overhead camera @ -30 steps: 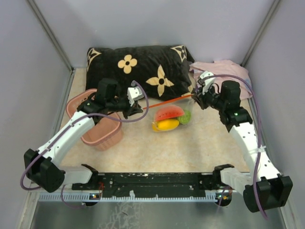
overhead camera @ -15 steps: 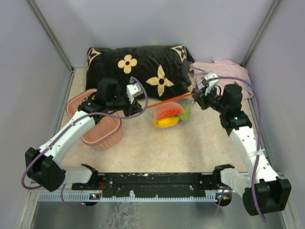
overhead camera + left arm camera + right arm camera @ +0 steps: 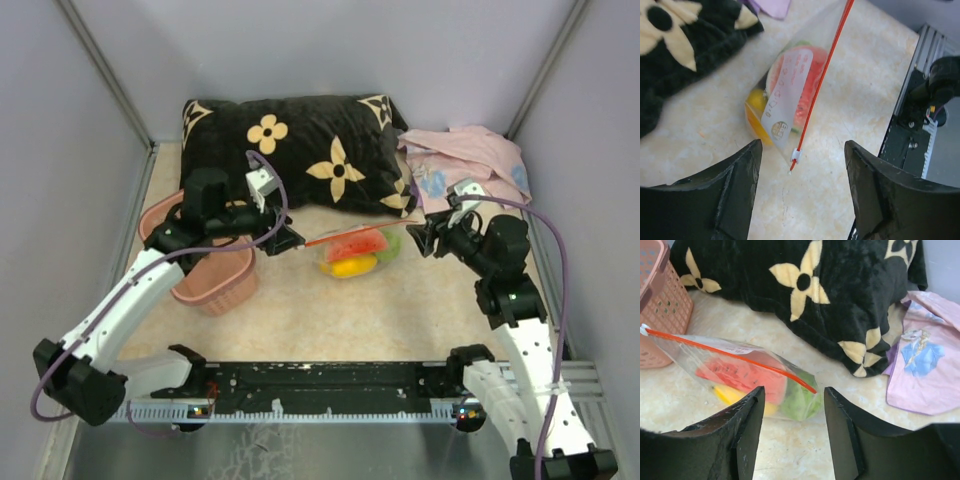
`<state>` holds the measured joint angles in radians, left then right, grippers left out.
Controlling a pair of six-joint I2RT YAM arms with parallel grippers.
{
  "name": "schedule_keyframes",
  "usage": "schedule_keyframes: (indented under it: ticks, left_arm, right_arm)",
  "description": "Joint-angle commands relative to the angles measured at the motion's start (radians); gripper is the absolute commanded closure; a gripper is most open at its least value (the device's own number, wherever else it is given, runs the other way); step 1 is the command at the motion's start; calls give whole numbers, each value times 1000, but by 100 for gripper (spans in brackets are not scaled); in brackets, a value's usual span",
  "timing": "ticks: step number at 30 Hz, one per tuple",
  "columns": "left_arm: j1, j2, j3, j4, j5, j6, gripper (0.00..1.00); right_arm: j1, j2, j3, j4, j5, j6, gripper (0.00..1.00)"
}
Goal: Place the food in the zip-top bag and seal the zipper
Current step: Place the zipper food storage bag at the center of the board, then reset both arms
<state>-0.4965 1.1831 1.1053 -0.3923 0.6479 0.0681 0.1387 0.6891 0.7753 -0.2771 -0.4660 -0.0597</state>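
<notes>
Showing white slider (image 3: 796,156) at zipper (image 3: 822,80) end, L wrist cam, also seen overhead

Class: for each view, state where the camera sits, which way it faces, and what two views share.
Top external: above and behind the bases, looking down and forward; both arms show, left gripper and right gripper flanking the bag.
Left wrist: on the left arm, looking down at the bag's zipper; its fingers show.
Right wrist: on the right arm, facing bag and pillow; its fingers show.
Shared: both wrist views hold the bag.
</notes>
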Motion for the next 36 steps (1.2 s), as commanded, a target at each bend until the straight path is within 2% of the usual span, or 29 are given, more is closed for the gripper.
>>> schedule_keyframes:
  ticks: [1, 2, 3, 6, 10, 13, 17, 20, 22, 27, 36]
  left_arm:
    - [6, -109, -16, 108, -88, -137, 25]
    - [6, -131, -22, 115, -125, -156, 23]
    - [7, -151, -27, 114, -165, -174, 19]
    - [6, -227, -50, 106, -335, -228, 2]
    - [7, -349, -83, 94, -585, -295, 0]
    - [7, -427, -89, 46, -786, -362, 0]
    - [7, -567, -159, 84, -928, -362, 0]
    - [7, -647, -199, 87, -975, -326, 0]
    - [7, -665, -192, 28, -1019, -325, 0]
    - [7, -700, -191, -42, -1094, -331, 0]
    - [7, -730, -241, -44, -1181, -348, 0]
  right_arm:
    - [-8, -58, 64, -38, 96, 86, 46]
    - [-8, -71, 70, -48, 128, 108, 41]
    - [-8, -83, 79, -64, 165, 136, 31]
    - [-9, -123, 111, -123, 313, 171, 27]
    - [-8, -158, 161, -219, 515, 216, 27]
    - [-8, -173, 196, -275, 601, 251, 26]
    - [-9, -225, 198, -282, 697, 272, 26]
    - [-8, -286, 162, -254, 739, 279, 26]
    - [-8, -323, 140, -232, 745, 290, 26]
    - [-8, -323, 125, -216, 722, 294, 25]
    - [-8, -315, 77, -155, 647, 266, 25]
